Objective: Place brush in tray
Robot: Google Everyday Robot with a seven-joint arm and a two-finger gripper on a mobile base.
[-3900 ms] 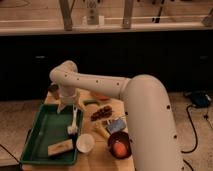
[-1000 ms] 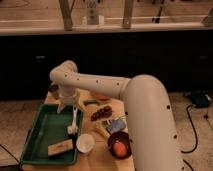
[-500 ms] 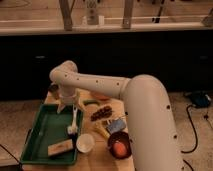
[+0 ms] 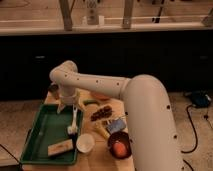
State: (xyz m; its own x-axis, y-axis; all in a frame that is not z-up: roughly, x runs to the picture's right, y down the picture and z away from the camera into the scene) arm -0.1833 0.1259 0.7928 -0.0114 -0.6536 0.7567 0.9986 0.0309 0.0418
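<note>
Camera view, the only one: hovering the gripper (image 4: 70, 107) low over the far right part of the tray (image 4: 35, 131), at the end of the white arm (image 4: 100, 85) reaching in from the right. Spreading the jaws wide apart, gripping nothing. Seeing the brush (image 4: 74, 120) lying just below, between the two fingertips and running toward the near side, its darker head ending close to the tray's right rim. Resting inside the green tray, by the look of it, though hard to say whether touching the rim.

Noting no change over the last few seconds: still holding the arm in the same pose, still leaving the brush in the same spot, still keeping the jaws as wide as before. Reading that stillness as a release already made, not a grasp in progress, so probably sitting at the very end of the task.

Also sharing the tray: a tan wooden block (image 4: 60, 148) near the front. Standing outside it on the table (image 4: 100, 160) – a white cup (image 4: 85, 142) and a dark bowl (image 4: 119, 146).
</note>
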